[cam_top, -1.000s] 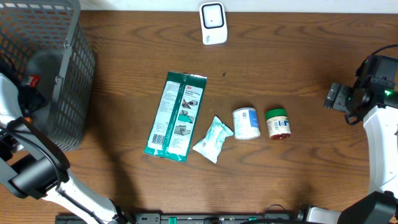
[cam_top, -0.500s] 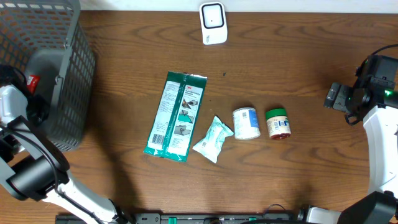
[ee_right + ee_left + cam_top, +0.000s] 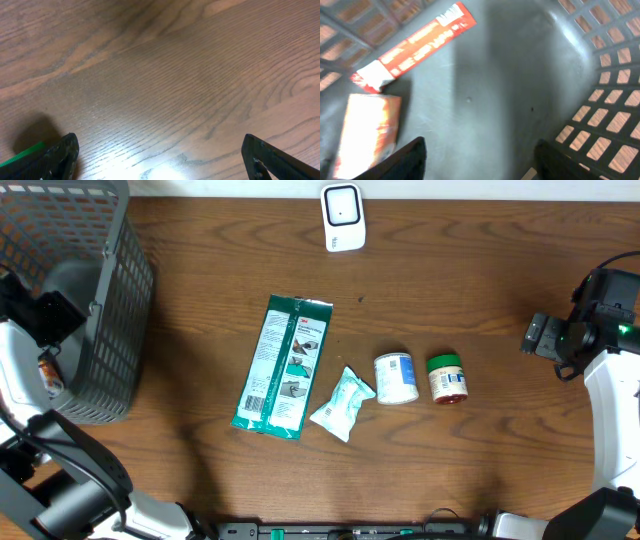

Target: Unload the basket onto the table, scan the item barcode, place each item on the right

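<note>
Brown wood table (image 3: 480, 300); grey basket (image 3: 130, 290) on left edge; left gripper (image 3: 480, 150), right gripper (image 3: 159, 145) spread, empty.

Orange box (image 3: 367, 131) blurred, print unreadable; basket (image 3: 130, 300) cut by left edge.

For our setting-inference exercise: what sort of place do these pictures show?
Probably a mock shop checkout: a white box-shaped barcode scanner, a grey plastic mesh basket and a small green-lidded jar.

Right pincer (image 3: 167, 157) spread wide over wooden table (image 3: 165, 75)
</note>
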Robot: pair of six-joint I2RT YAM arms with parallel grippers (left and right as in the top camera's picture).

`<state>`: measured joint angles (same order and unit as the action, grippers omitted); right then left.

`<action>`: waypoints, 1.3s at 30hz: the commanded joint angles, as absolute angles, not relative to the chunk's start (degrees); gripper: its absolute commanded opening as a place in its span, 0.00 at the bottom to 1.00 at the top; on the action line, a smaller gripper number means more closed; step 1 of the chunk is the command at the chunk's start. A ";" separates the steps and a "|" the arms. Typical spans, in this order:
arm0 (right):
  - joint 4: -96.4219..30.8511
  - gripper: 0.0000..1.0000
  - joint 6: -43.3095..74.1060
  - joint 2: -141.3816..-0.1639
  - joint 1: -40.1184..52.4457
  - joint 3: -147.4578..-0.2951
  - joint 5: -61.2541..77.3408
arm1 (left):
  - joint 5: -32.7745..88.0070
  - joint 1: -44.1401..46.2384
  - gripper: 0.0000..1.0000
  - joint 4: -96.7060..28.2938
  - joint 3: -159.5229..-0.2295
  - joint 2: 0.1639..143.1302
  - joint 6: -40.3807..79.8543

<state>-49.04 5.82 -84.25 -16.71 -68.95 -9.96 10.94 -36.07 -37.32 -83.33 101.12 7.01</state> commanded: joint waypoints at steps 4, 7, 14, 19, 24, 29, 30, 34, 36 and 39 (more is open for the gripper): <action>-49.12 0.99 5.50 -83.96 -16.93 -69.60 -10.44 | 0.34 -36.49 0.75 -38.65 -83.90 102.19 9.34; -49.12 0.99 5.50 -83.96 -16.93 -69.60 -10.44 | 0.36 -38.81 0.76 -38.68 -83.85 102.87 9.32; -49.12 0.99 5.50 -83.96 -16.93 -69.60 -10.44 | 0.08 -42.78 0.76 -38.24 -82.19 102.89 8.64; -49.12 0.99 5.50 -83.96 -16.93 -69.60 -10.44 | -0.05 -44.18 0.76 -33.26 -76.01 102.89 8.62; -49.12 0.99 5.52 -83.96 -16.93 -69.60 -10.44 | -0.05 -44.18 0.76 -27.97 -70.30 103.11 8.64; -49.12 0.99 5.50 -83.96 -16.93 -69.60 -10.44 | -0.05 -44.18 0.74 -25.21 -68.64 104.12 8.64; -49.12 0.99 5.50 -83.96 -16.93 -69.60 -10.44 | -0.05 -44.18 0.71 -24.93 -68.64 104.38 8.64; -49.12 0.99 5.50 -83.96 -16.93 -69.60 -10.44 | 0.16 -44.18 0.38 -24.38 -68.66 105.27 8.67; -49.12 0.99 5.50 -83.96 -16.93 -69.60 -10.44 | 2.81 -44.16 0.22 -24.53 -69.47 104.66 8.69; -49.12 0.99 5.50 -83.96 -16.93 -69.60 -10.44 | 7.75 -44.10 0.15 -25.78 -73.03 100.12 10.72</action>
